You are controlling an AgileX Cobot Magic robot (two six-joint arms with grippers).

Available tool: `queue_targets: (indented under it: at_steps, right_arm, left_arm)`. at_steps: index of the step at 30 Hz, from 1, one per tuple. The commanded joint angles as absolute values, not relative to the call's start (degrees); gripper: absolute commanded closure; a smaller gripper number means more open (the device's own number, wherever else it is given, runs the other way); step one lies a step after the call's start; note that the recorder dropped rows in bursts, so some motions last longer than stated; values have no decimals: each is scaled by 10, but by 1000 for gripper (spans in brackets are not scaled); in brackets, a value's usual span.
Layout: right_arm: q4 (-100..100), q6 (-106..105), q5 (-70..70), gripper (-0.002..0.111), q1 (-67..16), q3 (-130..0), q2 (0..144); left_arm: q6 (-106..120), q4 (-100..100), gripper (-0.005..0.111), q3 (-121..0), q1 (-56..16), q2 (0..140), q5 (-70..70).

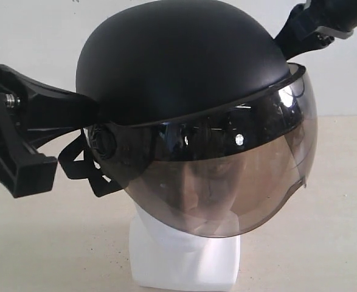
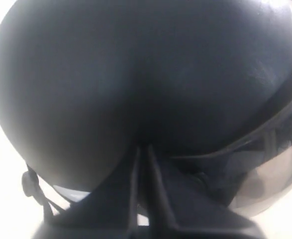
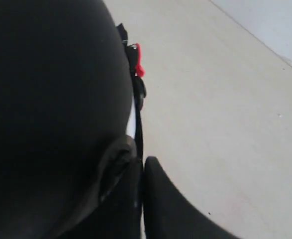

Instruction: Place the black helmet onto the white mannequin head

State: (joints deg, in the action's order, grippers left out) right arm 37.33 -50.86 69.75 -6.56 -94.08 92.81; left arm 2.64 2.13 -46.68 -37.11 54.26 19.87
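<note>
Left gripper [image 2: 143, 151] has its two black fingers pressed flat together, with only a hairline seam between them. Their tips rest against the lower edge of the black helmet [image 1: 178, 67], whose matte shell rises straight ahead of them and fills most of the left wrist view. Whether any of the rim is nipped in that seam cannot be told. Just past the tips and a little below sits a round side pivot [image 1: 102, 141]. Black straps [image 1: 75, 164] hang in loops under the gripper's fingers.

Beyond the gripper and lower down, the white mannequin head [image 1: 184, 258] stands on the pale table [image 1: 324, 237], and the helmet is over it. The smoky visor [image 1: 239, 182] is flipped down, the face shows dimly through it, and only the chin and blocky neck base stick out beneath.

On the far side of the shell, higher than the left gripper, the right gripper [image 3: 142, 164] meets the helmet. Its fingers are drawn almost shut, and the thin dark chin strap hangs beyond their tips. A small red clip [image 3: 139, 65] shows on that strap, farther out from the fingertips.
</note>
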Motion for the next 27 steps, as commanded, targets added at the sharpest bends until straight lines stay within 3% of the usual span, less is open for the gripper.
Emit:
queue_targets:
  at_steps: [1,13,27]
  right_arm:
    - [360,-514,700,109,-94,-942,926]
    - [322,-449,700,109,-96,-919,885]
    - [277,-419,700,109,-173,-893,863]
  left_arm:
    - [20,42,102,-469,-371,544,192]
    - [-5,88,102,-469,-326,555,198]
    - [-5,104,102,-469,-323,587,190]
